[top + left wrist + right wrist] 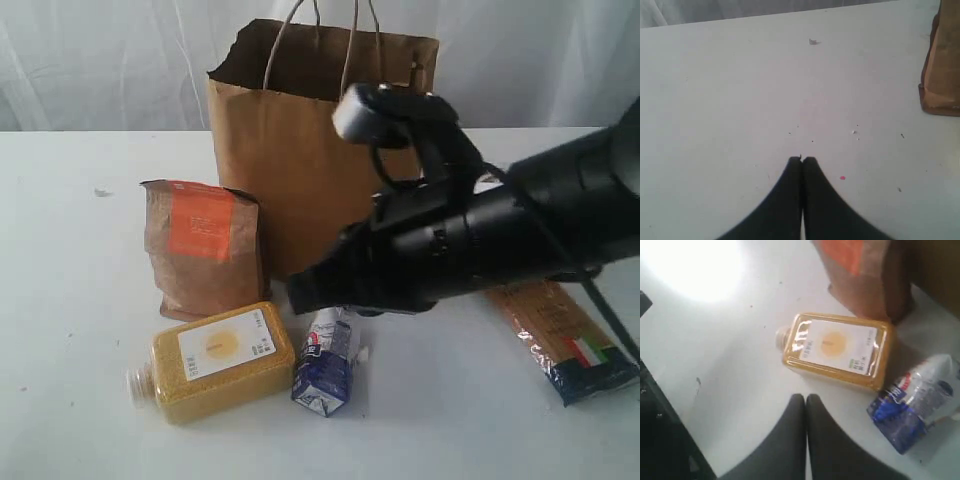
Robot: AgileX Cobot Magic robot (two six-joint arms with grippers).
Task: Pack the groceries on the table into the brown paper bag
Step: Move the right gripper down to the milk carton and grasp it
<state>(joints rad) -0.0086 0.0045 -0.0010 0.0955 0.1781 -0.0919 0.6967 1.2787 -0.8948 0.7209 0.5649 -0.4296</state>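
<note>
- I see the left gripper [802, 160] with its two fingers pressed together and nothing between them; it sits over bare table [730, 100], among a few specks
- The right gripper [805, 397] is likewise closed and empty; its tips are clear of the bottle [837, 351]
- From the outside camera, the right arm [500, 235] reaches across from the right in front of the bag [280, 130]; its front end [305, 288] is above the carton [325, 362]; I cannot tell its height over the table [70, 300]
- The bag stands upright and open at the back of the table, handles up
- The pouch [200, 248] stands upright at the bag's front left, close against it
- The bottle [222, 360] lies on its side in front of the pouch, cap towards the left
- The carton lies crumpled just to the right of the bottle
- The spaghetti packet [570, 345] lies flat on the right, well apart from the carton; its far end is hidden behind the arm
</note>
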